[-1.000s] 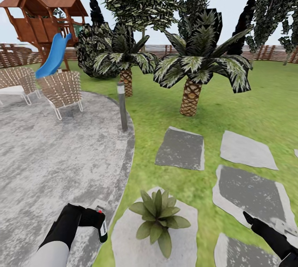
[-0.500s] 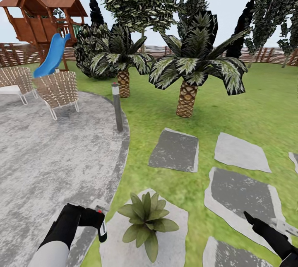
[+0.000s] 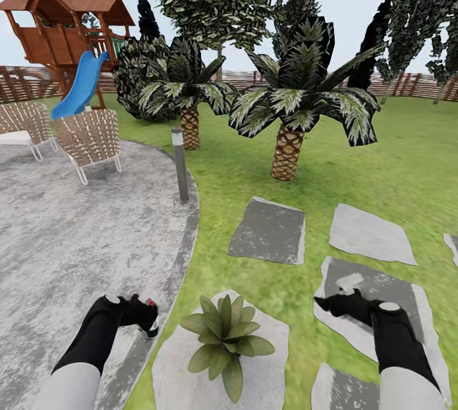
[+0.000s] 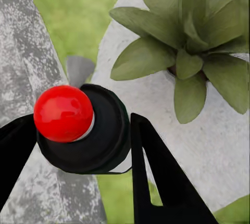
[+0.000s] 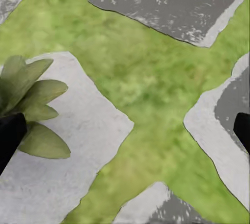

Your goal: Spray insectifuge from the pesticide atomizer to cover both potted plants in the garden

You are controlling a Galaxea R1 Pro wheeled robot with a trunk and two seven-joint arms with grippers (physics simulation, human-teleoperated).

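Observation:
My left gripper (image 3: 145,319) is shut on the pesticide atomizer (image 3: 151,302), held low over the patio's edge. In the left wrist view the atomizer (image 4: 86,130) shows a black round top with a red ball, squeezed between my two black fingers (image 4: 151,166). Just to its right a potted plant (image 3: 224,337), a low rosette of broad green leaves, stands on a pale stepping stone (image 3: 184,372); the left wrist view shows the plant (image 4: 192,52) close ahead. My right gripper (image 3: 332,304) hovers open over a stone right of the plant, whose leaves (image 5: 31,104) appear beside one fingertip (image 5: 10,138).
The grey paved patio (image 3: 70,238) lies to the left with wicker chairs (image 3: 89,136) and a short post (image 3: 180,165) at its rim. Stepping stones (image 3: 268,230) cross the lawn ahead. Two palms (image 3: 289,111), a playhouse with a blue slide (image 3: 79,86) and the wooden fence stand farther back.
The view shifted slightly at first. My right arm has risen and swung inward, now over the stone right of the plant. My left gripper has turned the atomizer and lifted it a little.

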